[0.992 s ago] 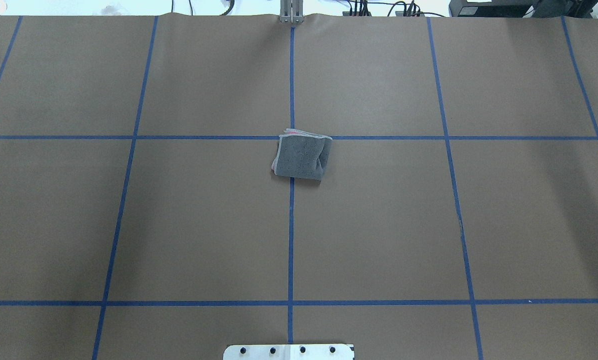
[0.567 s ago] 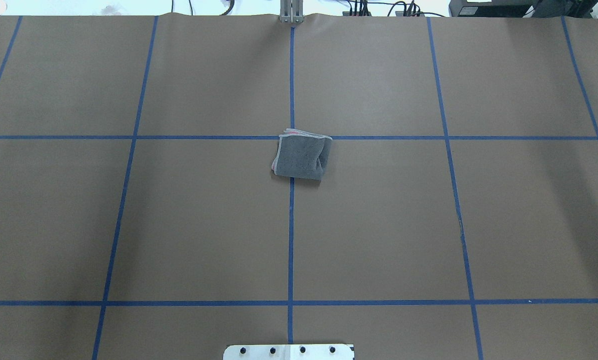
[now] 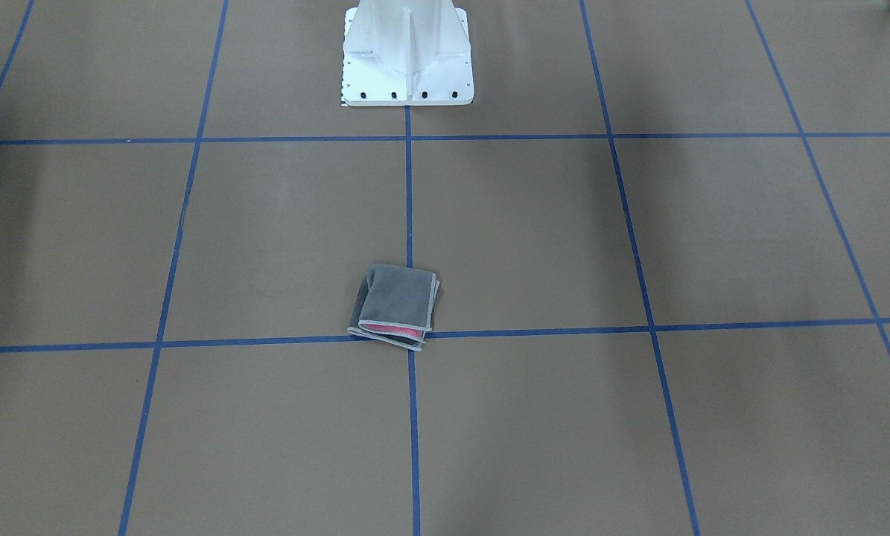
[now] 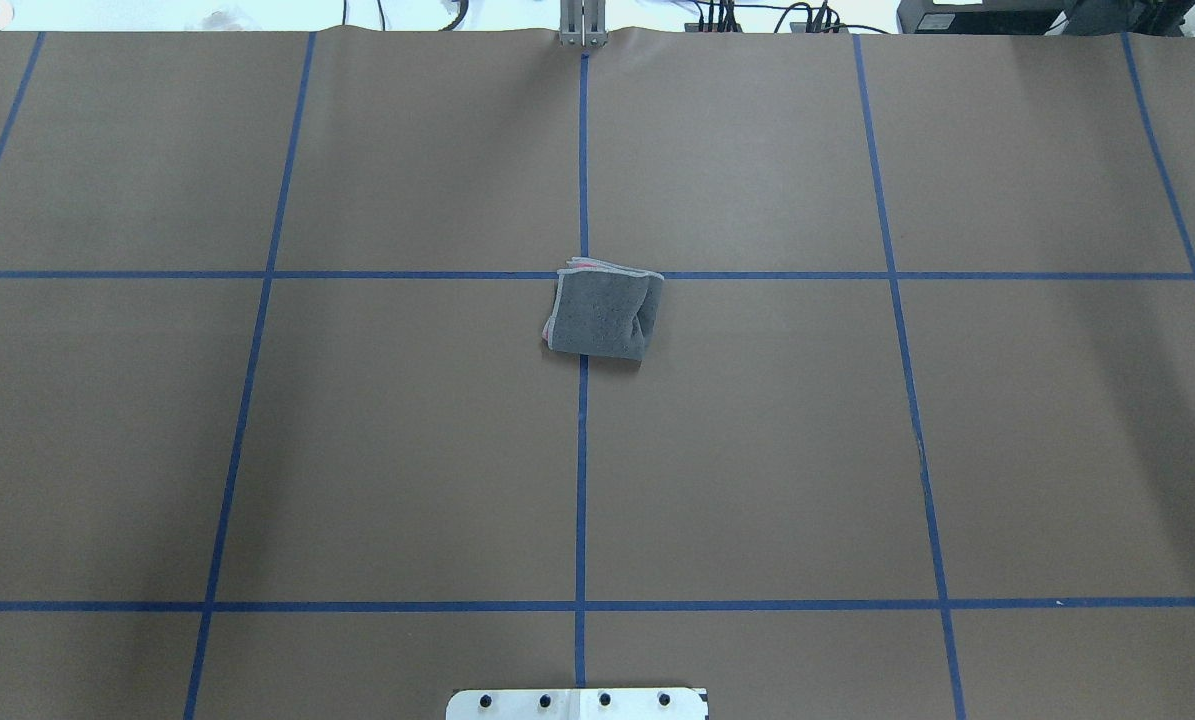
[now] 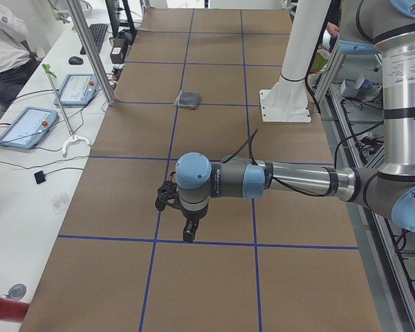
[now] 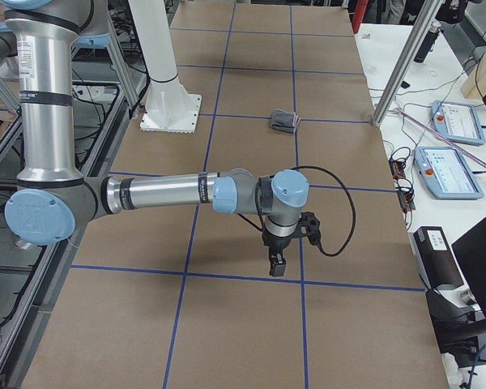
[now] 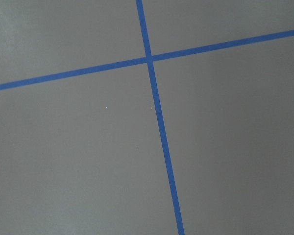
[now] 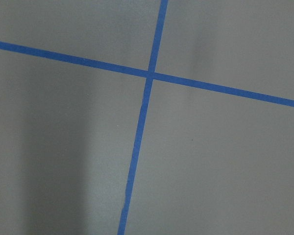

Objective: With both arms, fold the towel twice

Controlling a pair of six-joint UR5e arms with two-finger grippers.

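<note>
— Where does the towel (image 4: 602,315) lie from the claws?
— Well apart from both. It is far beyond the left claw (image 5: 187,236) and far beyond the right claw (image 6: 276,266), folded small on a crossing of blue tape (image 4: 582,450). The grey face is out, with a pink strip at its open edge.
— Are the claws wide or narrow?
— I cannot tell. Each points down over the brown table (image 7: 63,147) near a tape line, and neither touches the cloth
</note>
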